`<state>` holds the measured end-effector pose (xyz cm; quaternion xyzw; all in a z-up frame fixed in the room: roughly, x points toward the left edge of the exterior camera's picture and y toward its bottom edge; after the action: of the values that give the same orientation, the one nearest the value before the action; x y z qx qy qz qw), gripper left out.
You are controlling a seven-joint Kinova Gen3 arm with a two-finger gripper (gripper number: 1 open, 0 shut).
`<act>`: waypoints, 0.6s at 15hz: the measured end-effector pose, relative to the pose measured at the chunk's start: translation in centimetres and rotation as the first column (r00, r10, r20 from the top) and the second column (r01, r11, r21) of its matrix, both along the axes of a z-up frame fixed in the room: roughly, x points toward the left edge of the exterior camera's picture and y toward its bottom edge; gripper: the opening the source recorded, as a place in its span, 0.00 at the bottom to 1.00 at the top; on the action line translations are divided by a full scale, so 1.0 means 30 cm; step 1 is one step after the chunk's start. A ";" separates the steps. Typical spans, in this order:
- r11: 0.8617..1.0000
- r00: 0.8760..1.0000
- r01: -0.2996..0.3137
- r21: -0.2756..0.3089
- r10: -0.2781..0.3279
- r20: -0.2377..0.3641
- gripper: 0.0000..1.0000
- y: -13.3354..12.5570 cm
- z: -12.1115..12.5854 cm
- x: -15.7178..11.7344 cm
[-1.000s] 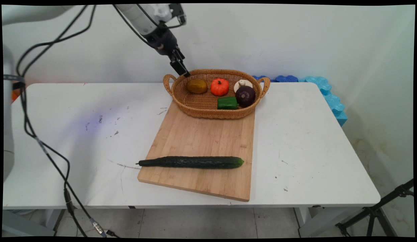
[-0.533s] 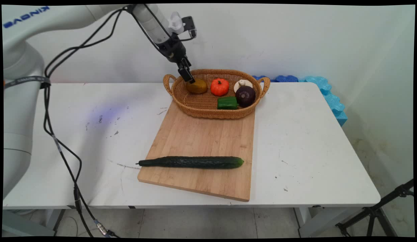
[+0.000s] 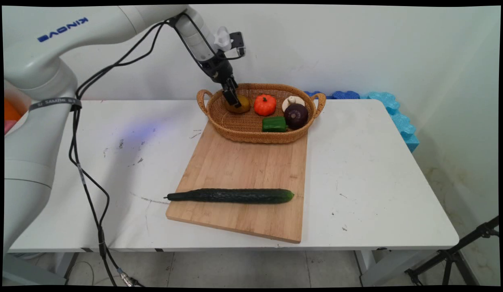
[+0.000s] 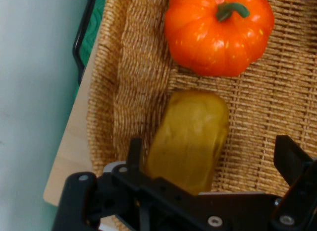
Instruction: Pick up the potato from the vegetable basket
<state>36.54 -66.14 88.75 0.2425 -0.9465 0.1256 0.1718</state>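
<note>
At the left end of the basket, low over the potato: gripper, spread wide and gripping nothing. Seen from the hand view, one finger stands on either side of the potato's near end, with clear gaps to its skin, so no contact can be made out. Cannot tell from the main view how far above the potato the tips hang.

Lying lengthwise on the woven floor, close against the basket's left wall, with the pumpkin just beside it and not quite touching. Kept together by the raised rim: pumpkin, green pepper, purple onion and a pale mushroom behind the onion, all loose, none stacked. Resting partly on the far end of the cutting board, which likely steadies the basket on a flat base. Laid across the board's near end, well apart from the basket: a long cucumber, its stalk tip overhanging the left edge above the table.

Reaching in from the upper left, forearm sloping steeply down to the right, wrist bent so the hand points down and slightly towards the camera. Draped from the upper links and down past the table's left front: black cables.
</note>
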 end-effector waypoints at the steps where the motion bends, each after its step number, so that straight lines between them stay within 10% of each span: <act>1: 1.000 1.000 0.006 0.002 -0.006 0.000 1.00 -0.008 -0.011 -0.004; 9: 0.999 0.999 0.040 0.014 -0.040 0.002 1.00 -0.048 -0.069 -0.020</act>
<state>35.95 -67.58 86.69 0.2247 -0.9522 0.1160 0.1713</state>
